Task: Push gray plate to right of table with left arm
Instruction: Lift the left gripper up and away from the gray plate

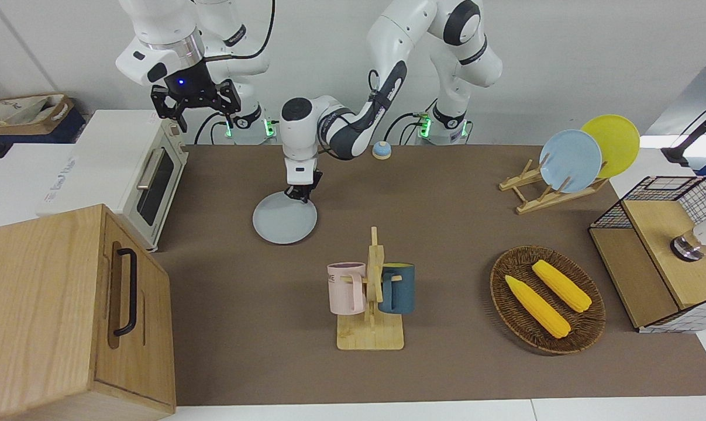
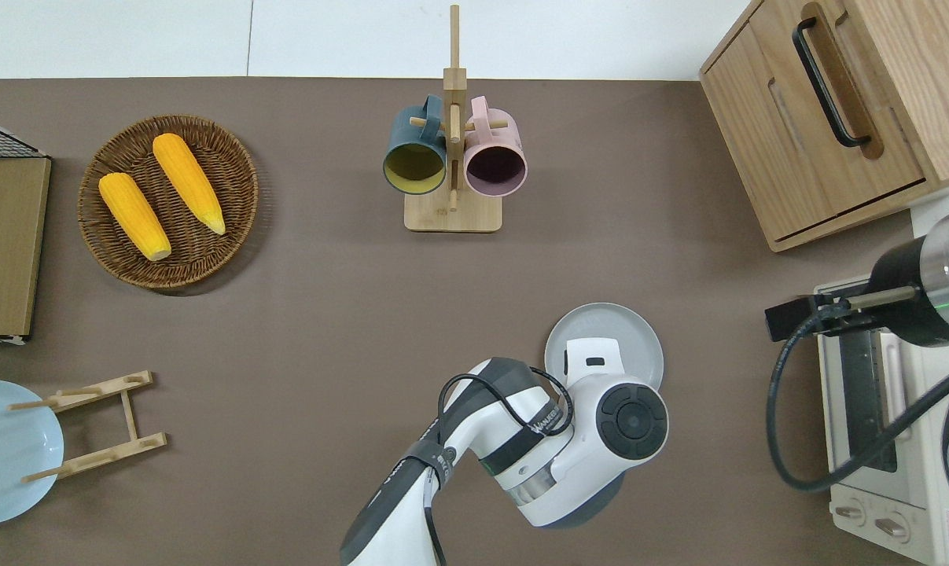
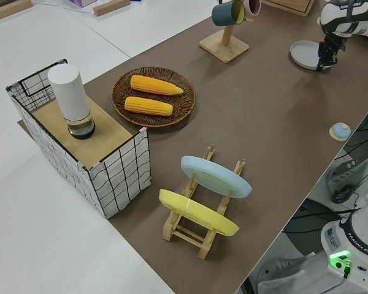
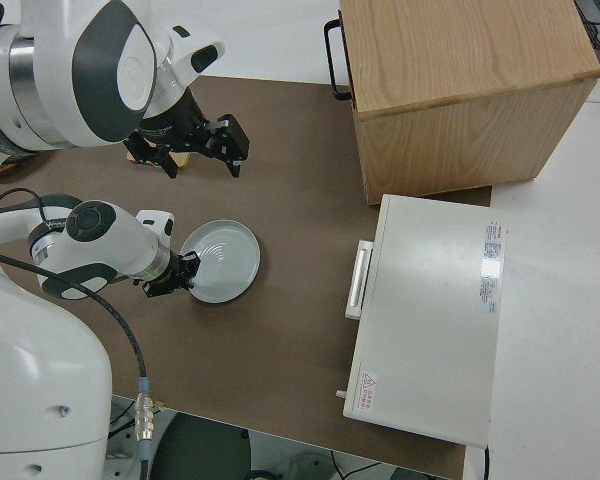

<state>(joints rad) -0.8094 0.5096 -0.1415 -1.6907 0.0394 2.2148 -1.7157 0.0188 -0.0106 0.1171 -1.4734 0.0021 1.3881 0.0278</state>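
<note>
**Gray plate under the left claw**

The gray plate [image 1: 284, 218] lies flat on the brown worktop [image 1: 446, 210], between the toaster oven [image 1: 148, 175] and the mug rack [image 1: 371, 292], nearer to the robots than the rack. The left claw [image 1: 299, 195] points down onto the plate's rim nearest the robots; its fingers are closed. The right arm is parked.

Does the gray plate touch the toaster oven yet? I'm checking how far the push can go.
No, the gray plate lies apart from the toaster oven, with bare table between them in the overhead view.
</note>
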